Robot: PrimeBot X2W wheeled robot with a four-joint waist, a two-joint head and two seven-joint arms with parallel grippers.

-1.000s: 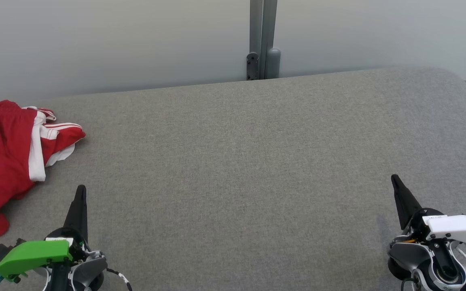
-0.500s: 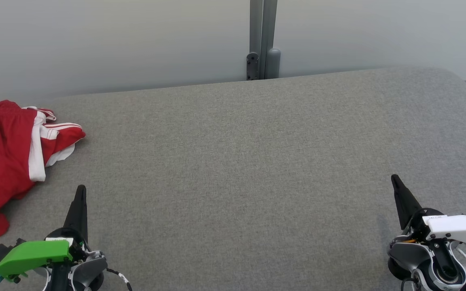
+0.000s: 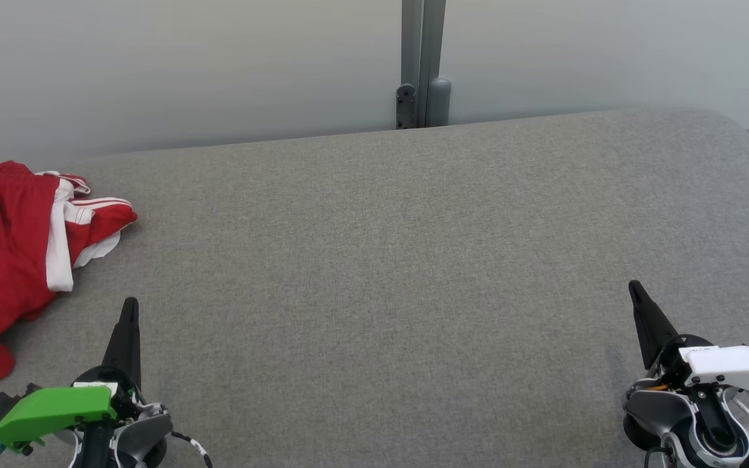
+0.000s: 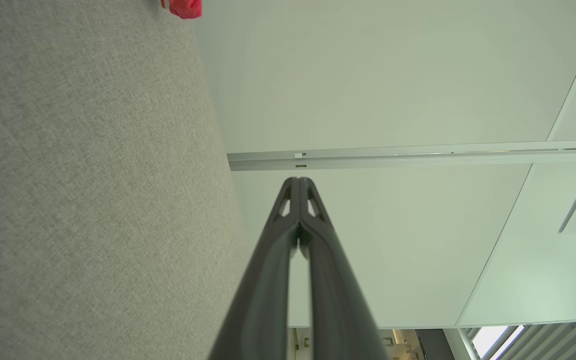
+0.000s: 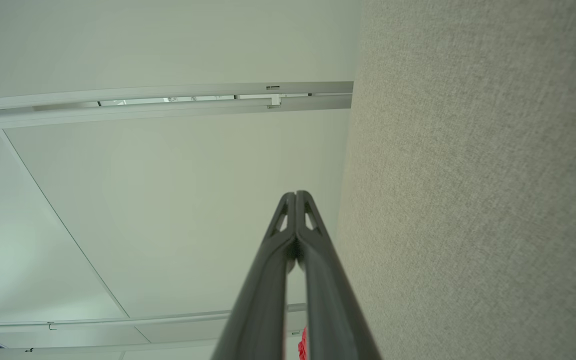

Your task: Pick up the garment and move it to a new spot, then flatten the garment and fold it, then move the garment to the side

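Left gripper (image 3: 130, 305): fingers pressed together, empty, low at the near left of the padded surface (image 3: 381, 260).
Right gripper (image 3: 636, 289): likewise pressed together and empty, at the near right, well apart from the cloth.
Garment (image 3: 4, 260): red with white trim, crumpled at the left edge, partly cut off by the frame.
Risk: a reach with unopened fingers would likely shove the Garment off the edge; a one-layer pinch might drag it bunched.
Head view: gave the folds and both grippers' placing.
Wrist views: gave the tips meeting, and the Garment as a small red scrap.
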